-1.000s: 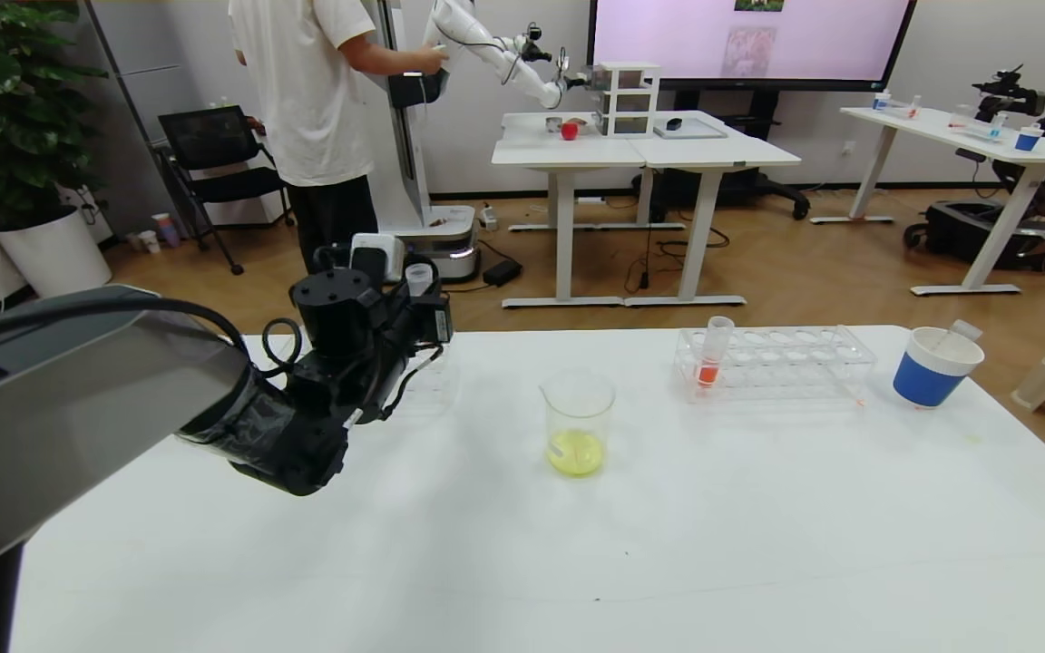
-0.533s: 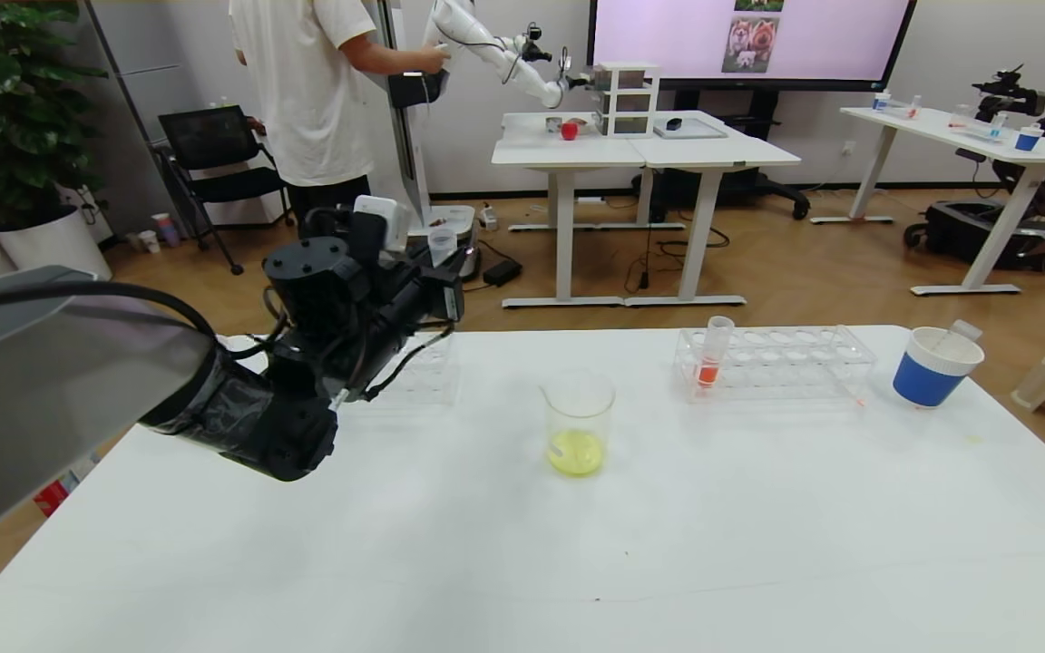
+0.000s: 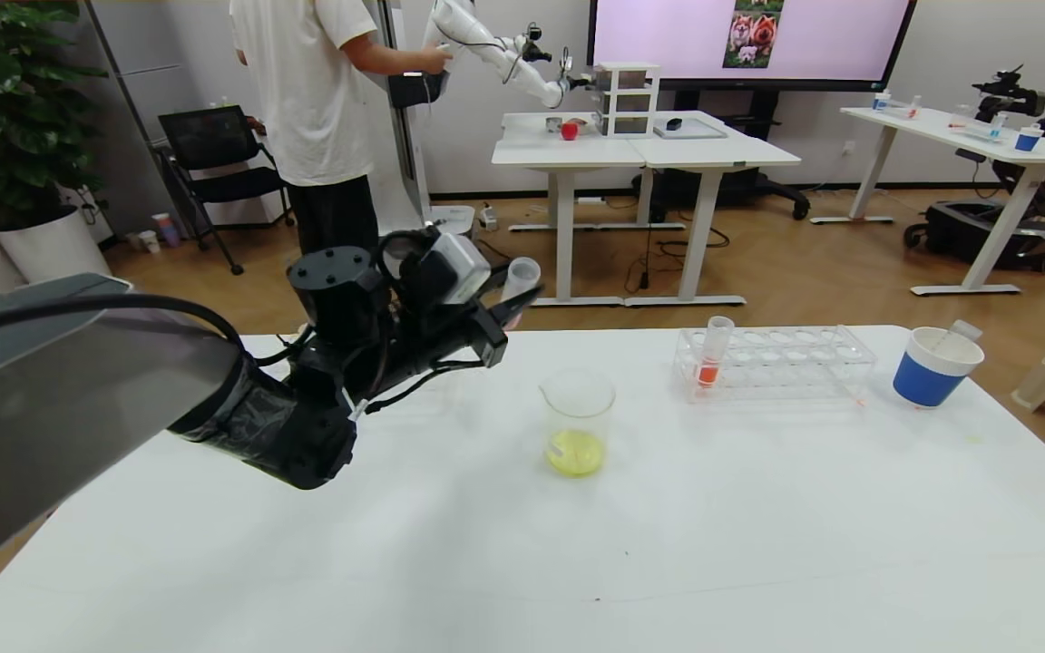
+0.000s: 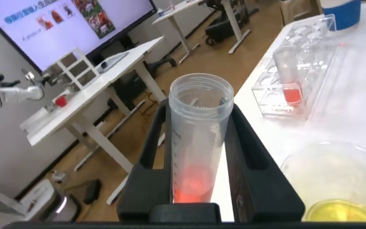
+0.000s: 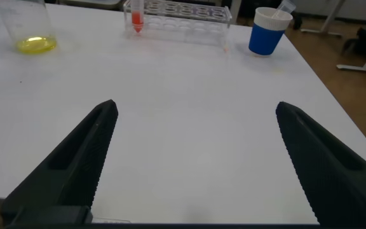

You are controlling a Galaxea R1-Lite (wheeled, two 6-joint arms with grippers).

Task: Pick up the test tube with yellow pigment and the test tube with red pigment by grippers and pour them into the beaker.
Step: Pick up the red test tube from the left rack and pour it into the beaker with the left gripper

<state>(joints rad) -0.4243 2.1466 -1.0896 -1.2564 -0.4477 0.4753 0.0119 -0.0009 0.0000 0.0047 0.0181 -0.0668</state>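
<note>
Red-pigment tube [image 4: 199,143] sits clamped in my left hand [image 4: 199,191] beside the beaker [image 3: 577,422]; right hand [image 5: 196,159] gapes wide, empty.

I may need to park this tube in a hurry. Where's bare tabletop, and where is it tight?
Widest bare patch: the near half of the white table, in front of the beaker. Another lies between the beaker and the rack. Tight: the far right edge, with the rack and blue cup side by side, and around the left gripper holding the red-pigment tube.
</note>
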